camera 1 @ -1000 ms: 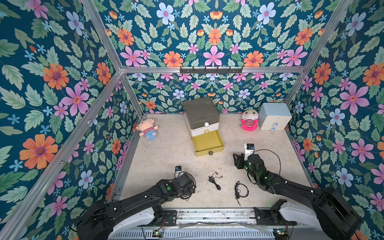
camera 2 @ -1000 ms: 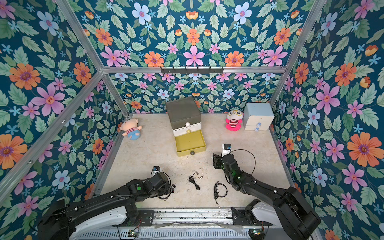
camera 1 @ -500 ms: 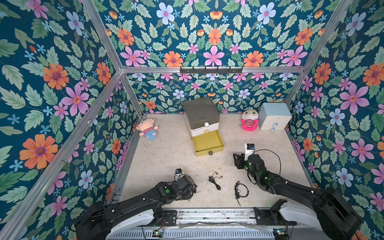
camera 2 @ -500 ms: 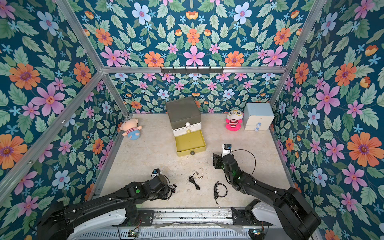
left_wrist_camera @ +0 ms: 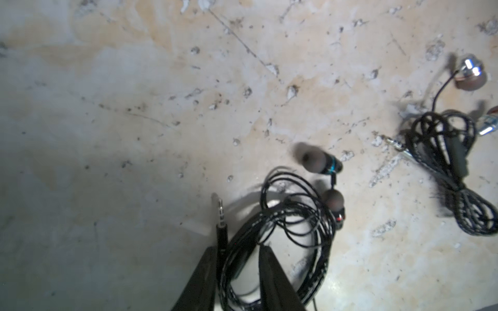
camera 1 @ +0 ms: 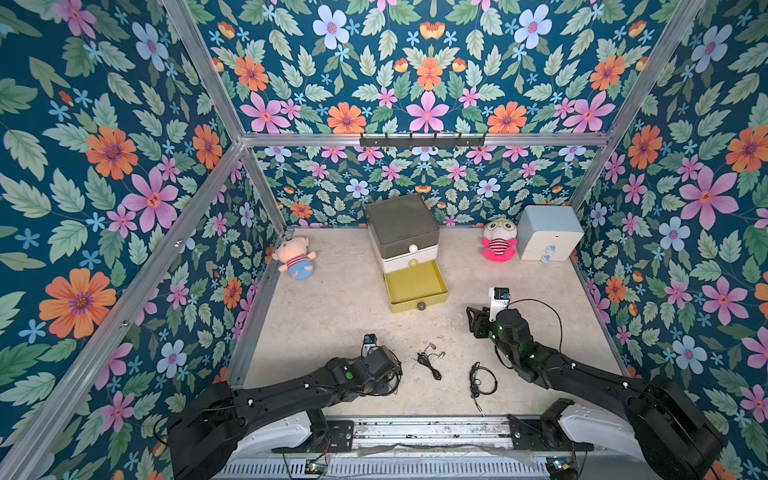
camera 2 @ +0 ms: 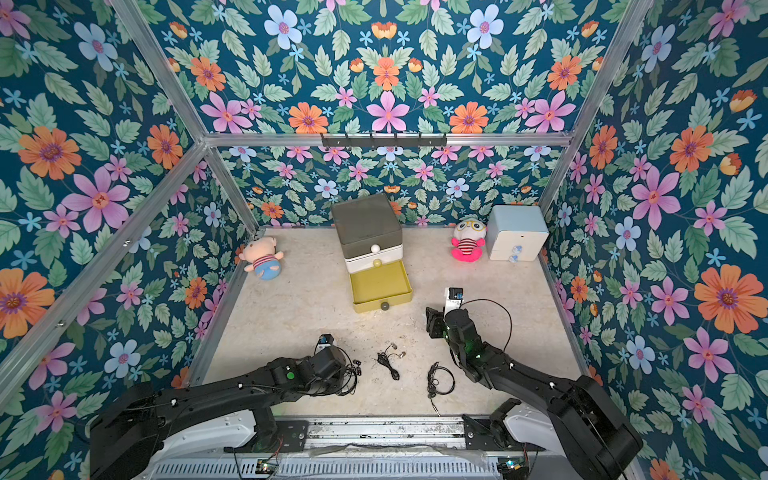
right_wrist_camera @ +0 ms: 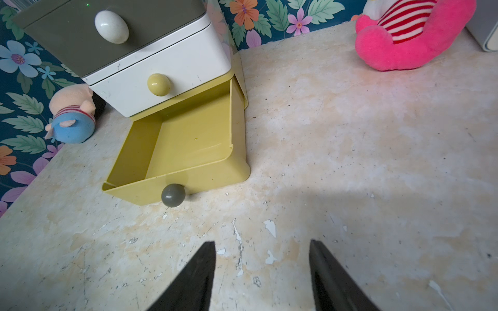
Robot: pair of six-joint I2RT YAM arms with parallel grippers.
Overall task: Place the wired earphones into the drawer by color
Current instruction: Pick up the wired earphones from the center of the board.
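Left gripper (left_wrist_camera: 239, 249) sits narrow astride the black earphones (left_wrist_camera: 293, 212) to lift them, pinch uncertain; right gripper (right_wrist_camera: 262, 243) hangs open, empty, before the yellow drawer (right_wrist_camera: 204, 177), seemingly waiting.

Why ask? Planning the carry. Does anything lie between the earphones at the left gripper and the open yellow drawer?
Nothing visible: only bare table lies between the black earphones and the yellow drawer. Two other bundles lie aside, nearer the right arm.

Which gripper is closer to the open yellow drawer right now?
Right. The right gripper hangs open just off the yellow drawer's knobbed front corner. The left gripper is well short of it, straddling a black earphone bundle.
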